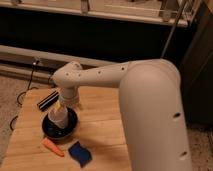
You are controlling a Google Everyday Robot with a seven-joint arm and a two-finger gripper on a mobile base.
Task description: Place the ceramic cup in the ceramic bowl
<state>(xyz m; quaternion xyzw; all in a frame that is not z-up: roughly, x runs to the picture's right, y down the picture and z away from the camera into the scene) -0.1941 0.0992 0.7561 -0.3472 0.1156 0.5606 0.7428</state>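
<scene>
Ceramic cup: small, white, tapered, tilted. It sits inside the ceramic bowl, its lower end down in the bowl's hollow and its upper part leaning toward the arm.

Ceramic bowl: shallow, round, glossy black, resting on the wooden desk at its left half.

Claw: directly above the cup, at the end of the white arm that reaches in from the right and bends down over the bowl. The wrist housing hides most of it. The cup's upper part meets the claw's underside, but the claw is spread apart, not pinching the cup.

Black cylindrical bar: lying on the desk behind and to the left of the bowl, near it, slanted.

Orange carrot-shaped item: lying on the desk just in front of the bowl, toward the left edge.

Blue sponge: lying on the desk in front of the bowl, just right of the orange item.
</scene>
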